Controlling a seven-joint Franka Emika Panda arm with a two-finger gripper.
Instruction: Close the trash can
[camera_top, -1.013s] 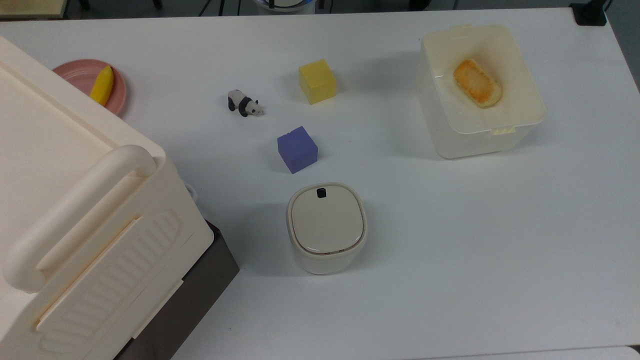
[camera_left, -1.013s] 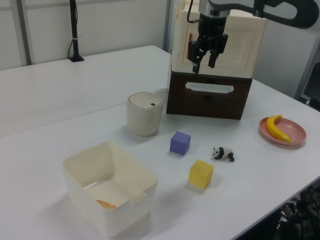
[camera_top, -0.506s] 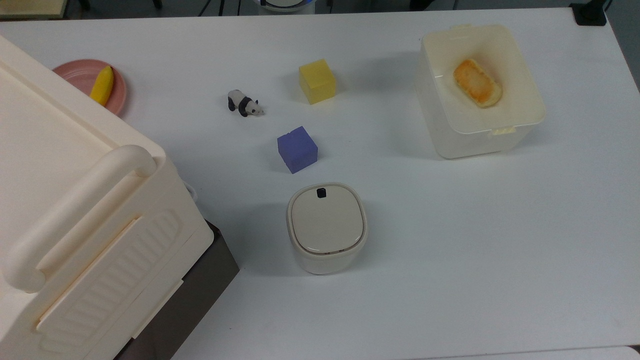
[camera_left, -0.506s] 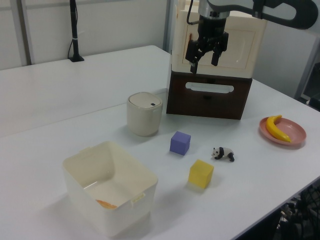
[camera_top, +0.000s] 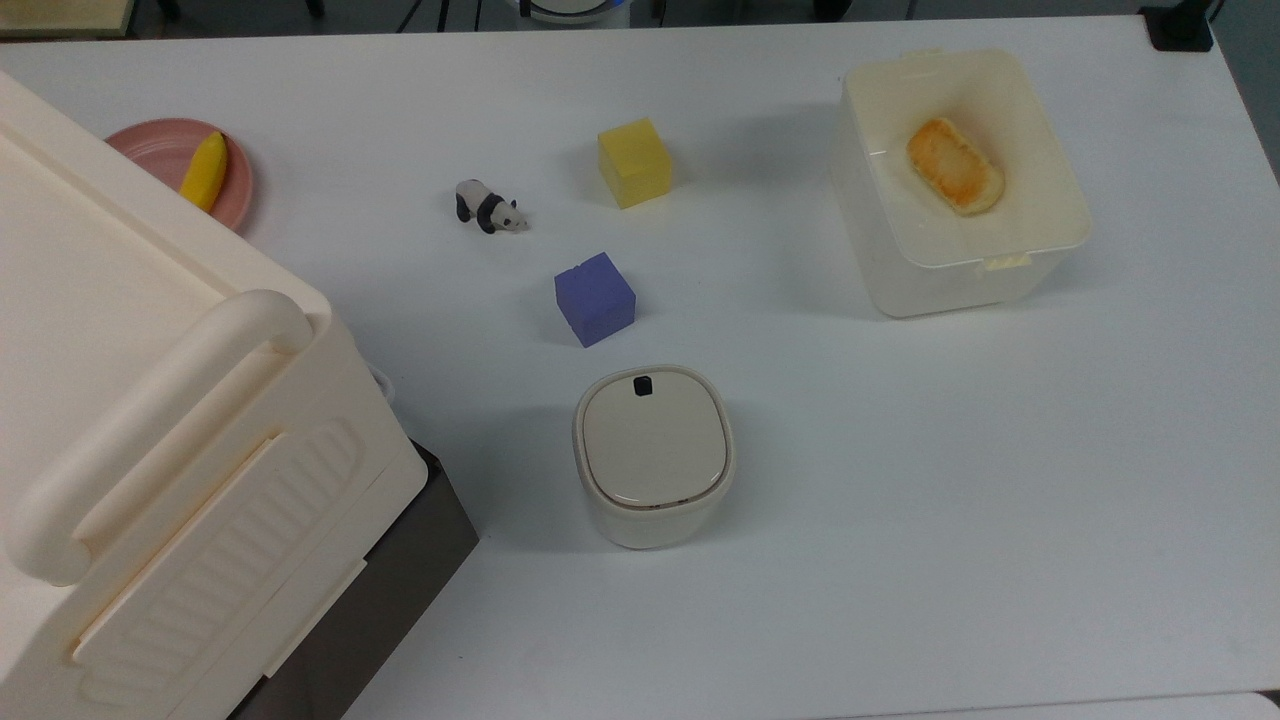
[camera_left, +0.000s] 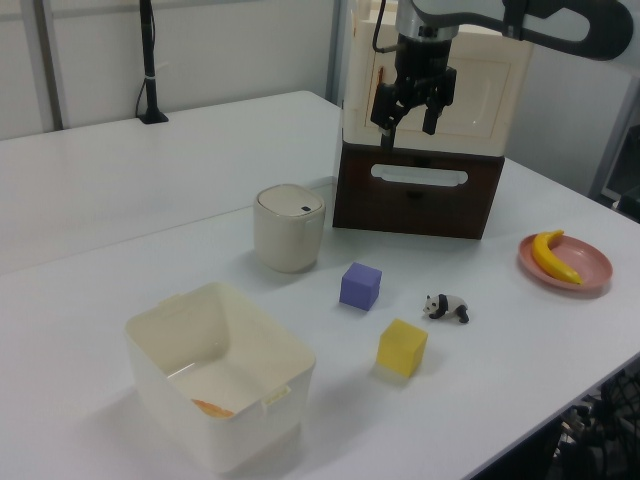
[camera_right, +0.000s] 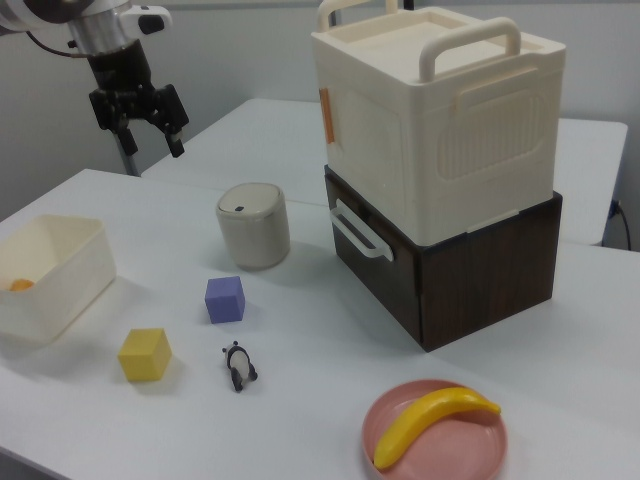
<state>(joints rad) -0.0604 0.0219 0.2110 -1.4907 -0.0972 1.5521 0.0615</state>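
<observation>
Top view: the trash can (camera_top: 653, 455) sits mid-surface, lid flat — closing looks done. Left view: the tool (camera_left: 411, 108), fingers apart, hangs high above it. Right view: judged best to retreat straight up, leaving the lid undisturbed

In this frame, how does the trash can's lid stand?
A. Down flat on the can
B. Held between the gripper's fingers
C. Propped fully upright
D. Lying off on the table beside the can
A. The trash can has its lid lying flat within the rim, black button on top, while the gripper hangs open well above the table, apart from the can.
</observation>
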